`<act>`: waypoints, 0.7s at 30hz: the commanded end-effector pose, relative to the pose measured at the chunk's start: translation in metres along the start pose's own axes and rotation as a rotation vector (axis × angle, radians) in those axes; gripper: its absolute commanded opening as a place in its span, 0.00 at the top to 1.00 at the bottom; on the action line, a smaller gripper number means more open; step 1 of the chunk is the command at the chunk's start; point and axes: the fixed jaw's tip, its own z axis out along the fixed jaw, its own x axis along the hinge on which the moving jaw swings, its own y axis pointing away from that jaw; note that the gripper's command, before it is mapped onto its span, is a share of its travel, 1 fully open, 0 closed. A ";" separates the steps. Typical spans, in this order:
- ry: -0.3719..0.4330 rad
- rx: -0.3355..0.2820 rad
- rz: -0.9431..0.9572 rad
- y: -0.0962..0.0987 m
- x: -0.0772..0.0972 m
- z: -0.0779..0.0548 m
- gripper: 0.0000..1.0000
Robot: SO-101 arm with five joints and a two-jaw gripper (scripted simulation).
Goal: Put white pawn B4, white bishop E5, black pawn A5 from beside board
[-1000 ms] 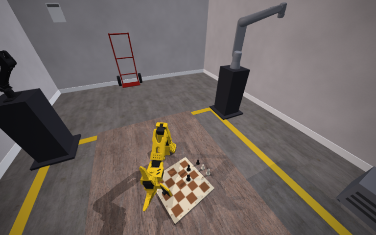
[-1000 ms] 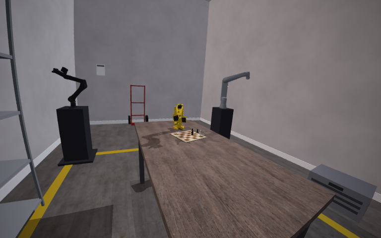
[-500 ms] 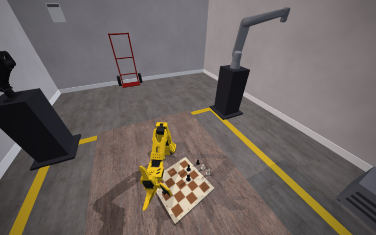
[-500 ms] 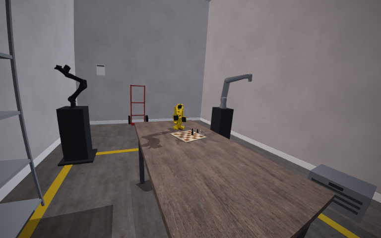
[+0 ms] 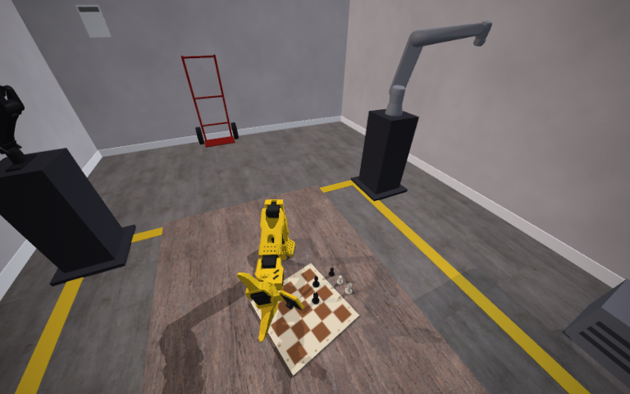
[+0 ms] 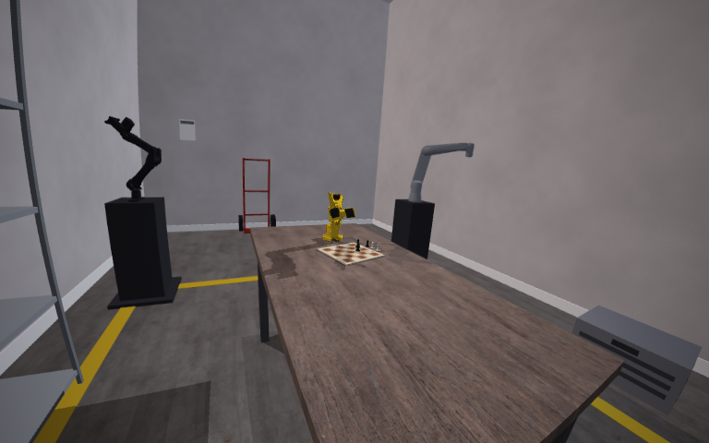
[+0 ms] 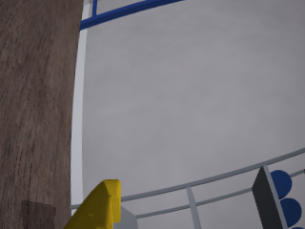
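Note:
The chessboard [image 5: 308, 315] lies on the wooden table, in front of the yellow arm's base. Beside its right edge stand the black pawn [image 5: 330, 272] and two white pieces [image 5: 340, 280] [image 5: 348, 288]; I cannot tell which of these is the pawn and which the bishop. Two black pieces [image 5: 316, 281] [image 5: 315, 298] stand upright on the board. My gripper [image 5: 277, 315] is open and empty. It hangs in the air over the board's left edge, well away from the pieces.
The board [image 6: 350, 252] and arm [image 6: 334, 216] are at the table's far end in the exterior view. Around the table stand a grey arm on a black pedestal [image 5: 387, 150], a black arm on a pedestal [image 5: 55, 213] and a red hand truck [image 5: 211, 102].

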 end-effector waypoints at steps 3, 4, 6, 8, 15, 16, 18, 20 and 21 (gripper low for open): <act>-0.040 -0.082 0.091 0.004 -0.022 -0.014 0.11; -0.053 -0.102 0.119 0.004 -0.029 -0.018 0.13; -0.065 -0.124 0.147 0.005 -0.035 -0.022 0.14; -0.077 -0.146 0.176 0.005 -0.042 -0.027 0.15; -0.110 -0.222 0.267 0.007 -0.061 -0.045 0.20; -0.110 -0.222 0.267 0.007 -0.061 -0.045 0.20; -0.120 -0.250 0.298 0.008 -0.067 -0.052 0.21; -0.129 -0.278 0.328 0.009 -0.072 -0.059 0.23; -0.129 -0.278 0.328 0.009 -0.072 -0.059 0.23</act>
